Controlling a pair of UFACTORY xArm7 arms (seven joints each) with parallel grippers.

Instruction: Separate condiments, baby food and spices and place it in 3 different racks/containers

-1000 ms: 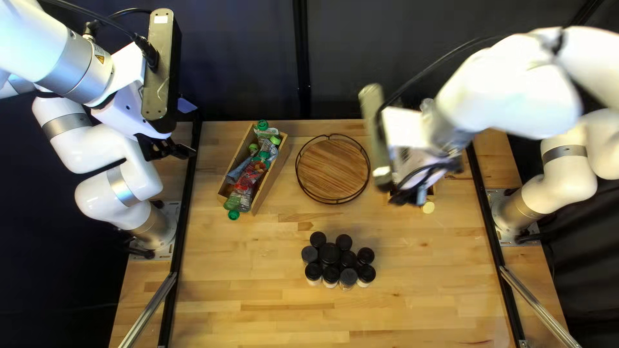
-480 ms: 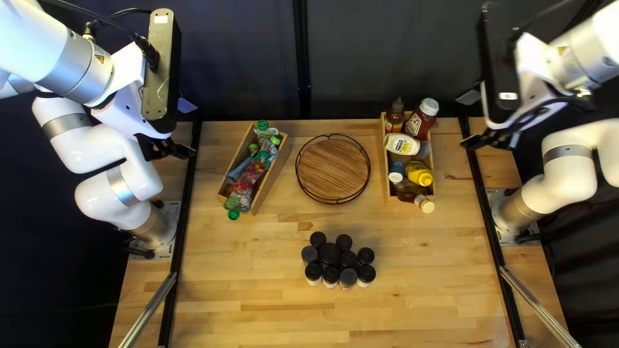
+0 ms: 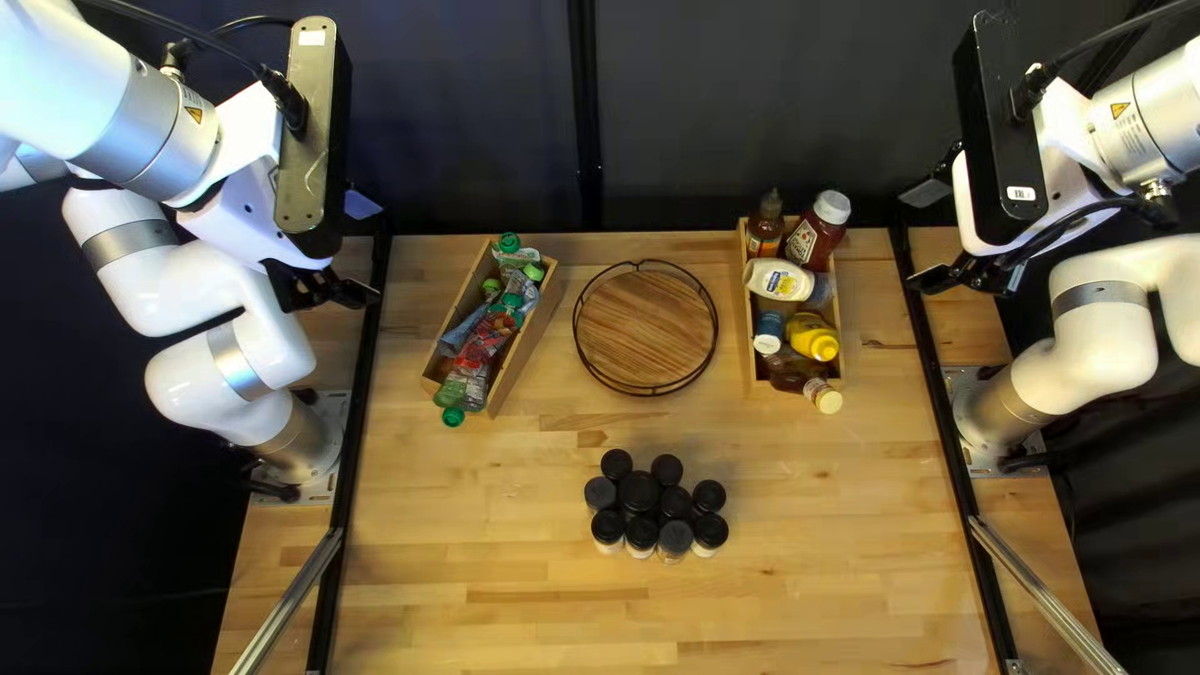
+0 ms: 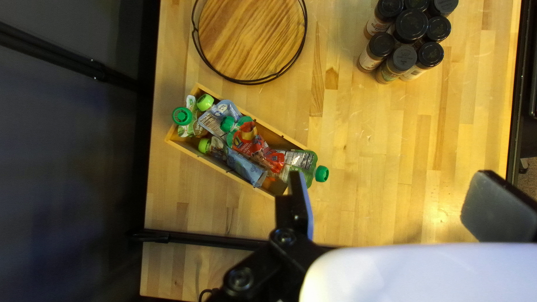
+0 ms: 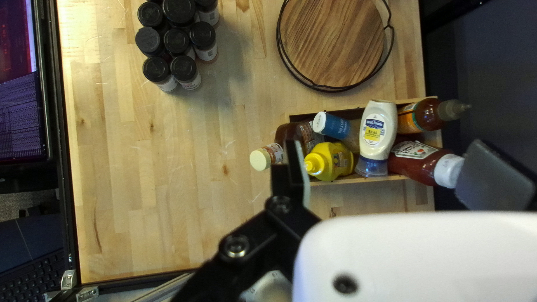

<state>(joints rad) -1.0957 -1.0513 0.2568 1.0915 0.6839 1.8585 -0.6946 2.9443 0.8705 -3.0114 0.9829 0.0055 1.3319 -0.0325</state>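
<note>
Apparently only the jars (image 5: 208,52) were left to rack

The left gripper (image 4: 391,179) and the right gripper (image 5: 386,151) hung at opposite sides of the table (image 3: 813,563), fingers spread wide and gripping nothing. The left box (image 3: 528,341) held the pouches (image 4: 254,148), the right box (image 5: 355,180) the bottles (image 5: 377,131). Between the two boxes stood the round rack (image 3: 645,328), probably meant for the jars; its wire rim looked thin enough to catch a fingertip or a jar's foot.

The bottles looked smooth and squeezable, so a hard pinch would likely have dented them; they needed no handling unless one leaned too far out. The pouches promised to be soft and floppy, best taken by their stiff green caps (image 4: 322,174).

The jars, smallest of all, clustered upright near the middle, on the near side of the rack. They seemed light and rigid, possibly glass, with slick sides. An outer jar was the one to take first, gripped squarely just below its black lid (image 5: 185,67), from straight above, since packed neighbours could easily have toppled.
</note>
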